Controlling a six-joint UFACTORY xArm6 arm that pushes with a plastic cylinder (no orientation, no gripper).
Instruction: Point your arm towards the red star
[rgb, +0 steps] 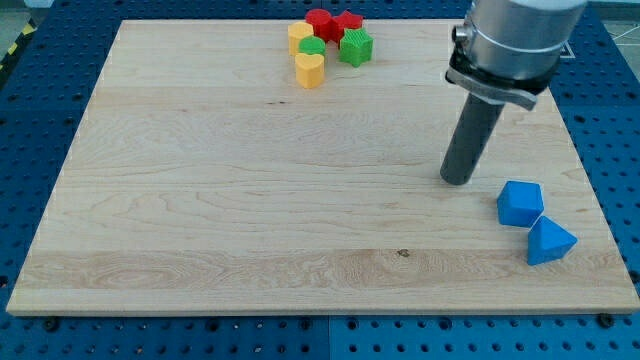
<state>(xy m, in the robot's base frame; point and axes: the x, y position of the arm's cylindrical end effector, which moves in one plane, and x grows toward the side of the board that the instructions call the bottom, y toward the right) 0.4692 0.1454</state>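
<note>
The red star (347, 22) lies at the view's top centre in a tight cluster, next to a red round block (320, 22). My tip (457, 180) rests on the board at the view's right, well below and to the right of the red star. It stands just left of and above a blue block (520, 203). The rod rises to the grey arm (515, 40) at the view's top right.
The cluster also holds a green star-like block (355, 47), a green round block (313, 46), a yellow heart (310, 70) and another yellow block (299, 35). A second blue block (549, 241) lies near the board's (250, 180) lower right corner.
</note>
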